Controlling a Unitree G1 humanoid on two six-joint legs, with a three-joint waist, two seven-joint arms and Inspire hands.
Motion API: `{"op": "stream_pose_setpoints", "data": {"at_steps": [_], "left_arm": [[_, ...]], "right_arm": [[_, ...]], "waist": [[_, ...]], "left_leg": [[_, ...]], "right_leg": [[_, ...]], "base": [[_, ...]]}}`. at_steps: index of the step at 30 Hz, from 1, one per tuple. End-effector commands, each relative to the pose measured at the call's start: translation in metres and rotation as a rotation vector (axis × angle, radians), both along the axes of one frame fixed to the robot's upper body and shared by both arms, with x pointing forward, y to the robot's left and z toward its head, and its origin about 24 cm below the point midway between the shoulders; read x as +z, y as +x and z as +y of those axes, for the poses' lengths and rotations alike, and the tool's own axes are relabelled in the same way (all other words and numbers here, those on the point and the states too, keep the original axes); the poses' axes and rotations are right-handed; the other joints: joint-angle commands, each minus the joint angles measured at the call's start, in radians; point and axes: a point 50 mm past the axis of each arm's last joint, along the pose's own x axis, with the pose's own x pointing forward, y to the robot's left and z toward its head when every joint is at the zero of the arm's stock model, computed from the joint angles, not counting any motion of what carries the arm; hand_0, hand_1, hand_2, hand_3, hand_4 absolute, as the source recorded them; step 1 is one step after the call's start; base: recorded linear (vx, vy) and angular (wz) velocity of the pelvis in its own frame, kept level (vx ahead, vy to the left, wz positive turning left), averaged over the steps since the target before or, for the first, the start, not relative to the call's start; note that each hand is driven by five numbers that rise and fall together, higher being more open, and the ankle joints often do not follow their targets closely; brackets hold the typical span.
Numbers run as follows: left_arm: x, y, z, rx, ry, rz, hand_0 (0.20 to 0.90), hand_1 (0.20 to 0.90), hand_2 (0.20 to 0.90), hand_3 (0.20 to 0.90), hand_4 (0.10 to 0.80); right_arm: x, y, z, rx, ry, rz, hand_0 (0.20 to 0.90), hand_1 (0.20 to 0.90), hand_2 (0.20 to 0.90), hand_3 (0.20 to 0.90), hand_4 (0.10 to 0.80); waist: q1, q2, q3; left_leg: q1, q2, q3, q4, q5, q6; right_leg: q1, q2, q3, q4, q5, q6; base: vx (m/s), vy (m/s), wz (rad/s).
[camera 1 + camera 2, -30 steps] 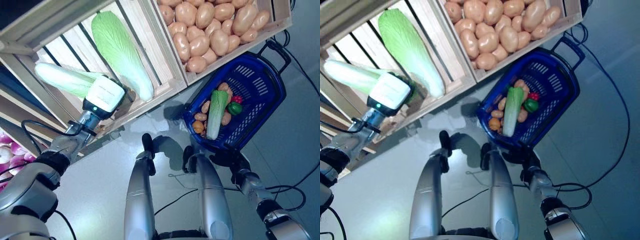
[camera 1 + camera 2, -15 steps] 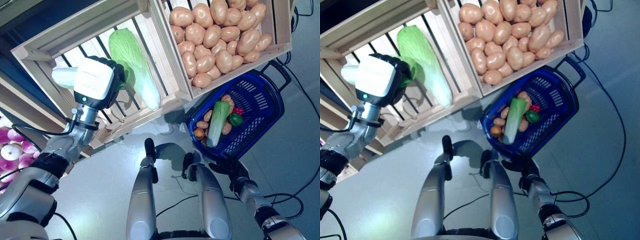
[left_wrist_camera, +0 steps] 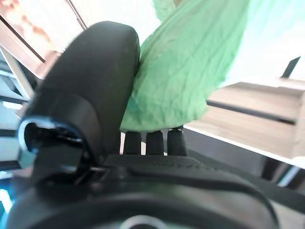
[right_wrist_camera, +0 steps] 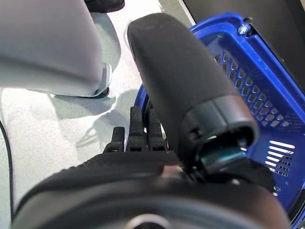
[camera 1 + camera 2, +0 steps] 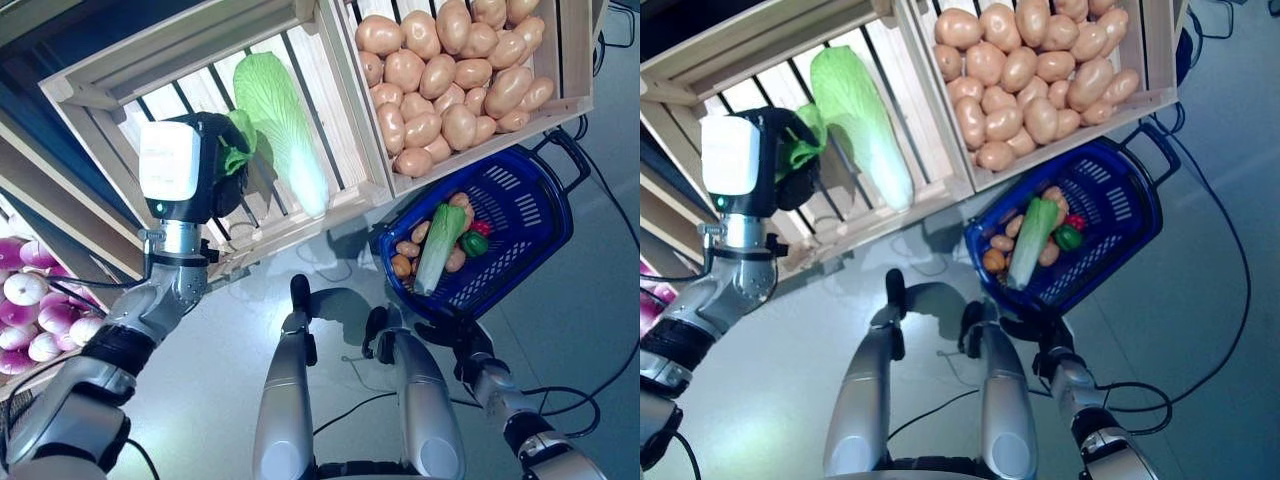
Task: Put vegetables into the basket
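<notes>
My left hand (image 5: 222,180) is up at the wooden cabbage crate (image 5: 200,40), shut on a pale green napa cabbage (image 5: 238,145). Only its leafy end shows past the hand, and the leaf (image 3: 186,71) sits pinched between thumb and fingers. A second napa cabbage (image 5: 282,125) lies in the same crate to the right. The blue basket (image 5: 520,190) at the right holds a cabbage (image 5: 438,245), small potatoes, a red and a green pepper. My right hand (image 5: 455,332) is at the basket's near edge, fingers (image 4: 140,133) open at the blue rim (image 4: 257,76).
A wooden crate full of potatoes (image 5: 450,80) stands just behind the basket, right of the cabbage crate. Purple-white onions (image 5: 40,320) fill a lower shelf at the far left. Grey floor lies below the crates.
My left hand turned sideways with the left cabbage, so the cabbage is now mostly hidden behind the hand. The view has also shifted.
</notes>
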Motion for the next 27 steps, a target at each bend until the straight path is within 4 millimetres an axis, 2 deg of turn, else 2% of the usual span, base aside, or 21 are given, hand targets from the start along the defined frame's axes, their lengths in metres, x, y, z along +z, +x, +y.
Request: {"op": "stream_pose_setpoints", "data": {"at_steps": [1,7,8,9,10,11,21,27], "left_arm": [[0.047,-0.002,-0.017,-0.109,-0.035,-0.19,0.3,0.3,0.3,0.3,0.4],[0.041,0.007,-0.031,-0.137,0.067,-0.075,0.3,0.3,0.3,0.3,0.4],[0.037,0.011,-0.034,-0.138,0.069,-0.032,0.411,0.411,0.411,0.411,0.474],[0.033,0.014,-0.034,-0.125,0.097,0.019,0.411,0.411,0.411,0.411,0.474],[0.033,0.015,-0.035,-0.126,0.097,0.02,0.844,0.844,0.844,0.844,0.762],[0.032,0.016,-0.036,-0.129,0.099,0.029,0.9,0.9,0.9,0.9,0.8],[0.044,0.023,-0.06,-0.209,0.215,0.054,0.9,0.9,0.9,0.9,0.8],[0.048,0.024,-0.065,-0.21,0.227,0.048,0.9,0.9,0.9,0.9,0.8]], "right_arm": [[0.021,0.016,-0.007,-0.067,-0.002,-0.127,0.9,0.9,0.9,0.9,0.8],[0.025,0.022,-0.006,-0.062,-0.01,-0.133,0.9,0.9,0.9,0.9,0.8],[0.027,0.025,-0.006,-0.054,-0.017,-0.134,0.9,0.9,0.9,0.9,0.8],[0.028,0.025,-0.007,-0.05,-0.023,-0.131,0.9,0.9,0.9,0.9,0.8],[0.028,0.025,-0.007,-0.051,-0.022,-0.131,0.9,0.9,0.9,0.9,0.8],[0.028,0.027,-0.007,-0.051,-0.023,-0.13,0.9,0.9,0.9,0.9,0.8],[0.029,0.028,-0.009,-0.043,-0.035,-0.131,0.9,0.9,0.9,0.9,0.8],[0.03,0.03,-0.009,-0.045,-0.038,-0.129,0.9,0.9,0.9,0.9,0.8]], "waist": [[0.012,-0.006,-0.002],[0.006,-0.005,-0.002],[0.001,-0.004,-0.002],[-0.004,-0.003,-0.002],[-0.004,-0.003,-0.002],[-0.006,-0.003,-0.002],[-0.024,0.001,-0.002],[-0.028,0.003,-0.002]], "left_leg": [[0.017,-0.022,0.041,0.157,-0.215,-0.007],[0.005,-0.02,0.048,0.156,-0.212,-0.008],[0.006,-0.02,0.053,0.148,-0.208,-0.005],[0.007,-0.02,0.058,0.145,-0.208,-0.004],[0.007,-0.02,0.059,0.145,-0.207,-0.004],[0.006,-0.019,0.061,0.145,-0.206,-0.004],[-0.02,-0.017,0.067,0.157,-0.208,-0.002],[-0.028,-0.018,0.068,0.157,-0.209,-0.001]], "right_leg": [[0.065,0.028,0.046,-0.218,0.156,0.03],[0.052,0.029,0.048,-0.218,0.16,0.03],[0.049,0.031,0.052,-0.223,0.164,0.032],[0.048,0.03,0.053,-0.227,0.167,0.035],[0.047,0.03,0.053,-0.227,0.167,0.035],[0.046,0.031,0.055,-0.228,0.169,0.036],[0.013,0.027,0.062,-0.218,0.176,0.039],[0.001,0.025,0.067,-0.216,0.176,0.04]], "base": [[0.0,0.0,0.0],[-0.003,0.008,0.0],[-0.014,0.058,0.01],[-0.014,0.059,0.01],[-0.005,0.036,0.0],[0.0,0.0,0.0],[-0.004,0.006,-0.01],[0.0,0.0,0.0]]}}
